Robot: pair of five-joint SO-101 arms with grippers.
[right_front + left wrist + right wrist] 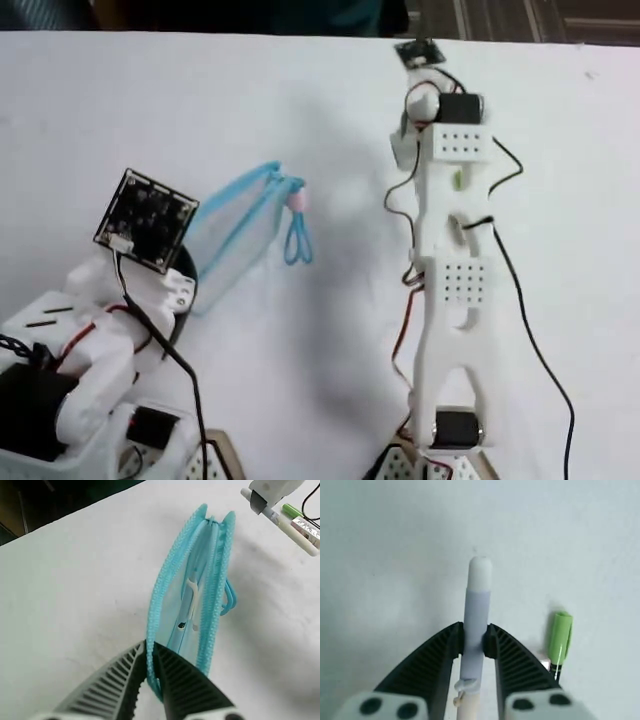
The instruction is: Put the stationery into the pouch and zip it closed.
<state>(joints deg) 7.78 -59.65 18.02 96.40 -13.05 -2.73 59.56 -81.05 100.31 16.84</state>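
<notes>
A blue mesh pouch (210, 595) lies open on the white table, also visible in the high view as the pouch (240, 235), with a pink zip pull (297, 200) at its far end. A white pen (191, 605) is inside it. My left gripper (150, 652) is shut on the pouch's near rim. My right gripper (474, 632) is shut on a white and lavender pen (477, 595), to the right of the pouch. A green marker (561, 635) lies beside it on the table. The left wrist view shows both, the held pen (287, 527) and the marker (295, 512).
The right arm (452, 280) stretches along the table from the near edge toward the far edge. A blue loop (298, 240) hangs off the pouch's far end. The table's dark far edge (250, 25) lies beyond.
</notes>
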